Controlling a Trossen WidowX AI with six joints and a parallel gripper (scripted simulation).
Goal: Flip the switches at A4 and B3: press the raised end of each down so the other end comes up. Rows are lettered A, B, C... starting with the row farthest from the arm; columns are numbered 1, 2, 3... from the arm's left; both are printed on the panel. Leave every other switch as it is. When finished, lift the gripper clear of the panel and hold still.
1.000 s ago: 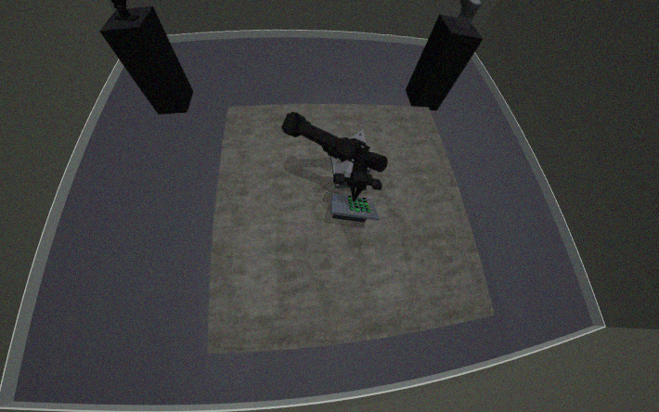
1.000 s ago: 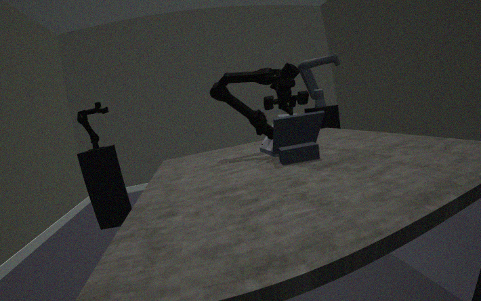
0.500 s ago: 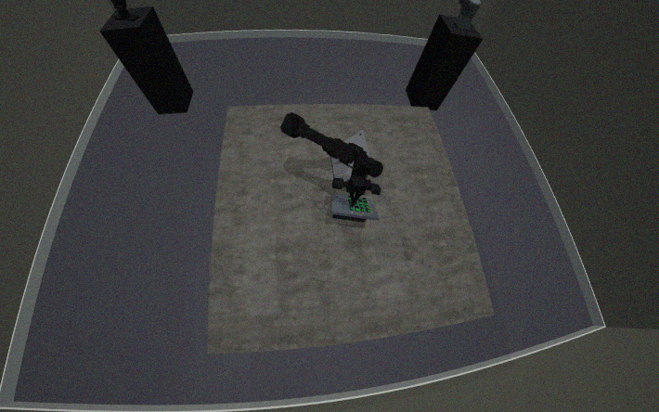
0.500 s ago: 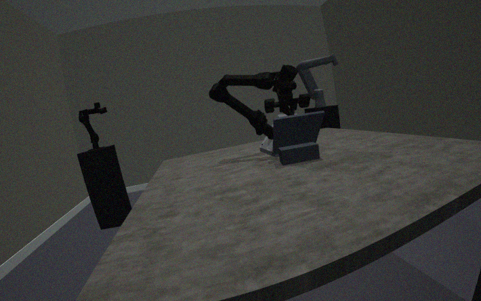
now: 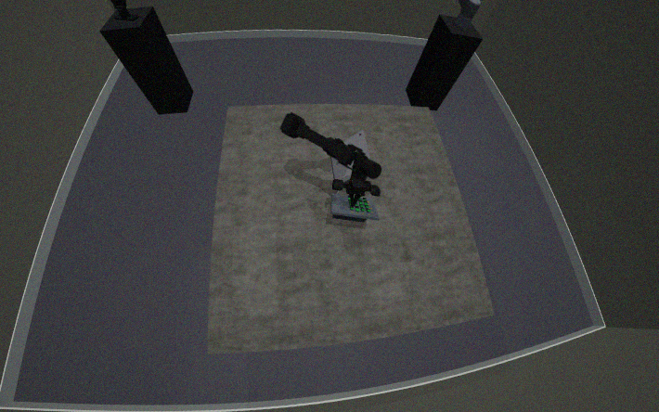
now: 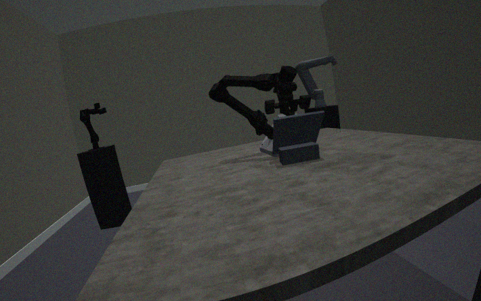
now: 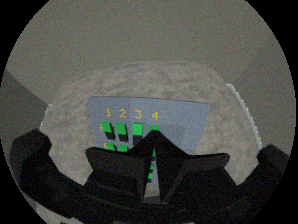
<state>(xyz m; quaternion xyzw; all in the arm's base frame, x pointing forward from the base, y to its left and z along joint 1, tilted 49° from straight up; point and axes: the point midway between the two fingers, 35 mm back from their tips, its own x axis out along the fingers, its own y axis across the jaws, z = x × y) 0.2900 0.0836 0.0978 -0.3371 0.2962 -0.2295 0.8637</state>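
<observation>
One grey switch panel (image 5: 341, 209) lies on the mottled desk (image 5: 322, 286), just in front of the arm's pale base plate (image 5: 360, 139), and it carries a grid of green rocker switches (image 5: 360, 206) with yellow column numbers 1 to 4 printed along its far edge in the wrist view. In that wrist view the panel (image 7: 189, 119) fills the middle ground, and the pincer (image 7: 152, 141) sits over the right-hand part of the grid, its two black fingers pressed together into a single point with nothing between them. The tip covers most of column 4 and the nearer switches of column 3, so their positions cannot be read; the switches in columns 1 and 2 (image 7: 115, 133) remain visible to the left of it. From the top view the pincer (image 5: 354, 199) points down at the left side of the switch grid, though whether it touches a switch cannot be told. From the exterior view the panel (image 6: 295, 131) stands tilted on a low block, its back to the camera, with the arm (image 6: 242, 83) bent over it from behind. Two dark pedestals (image 5: 146, 58) stand off the desk at the far corners.
</observation>
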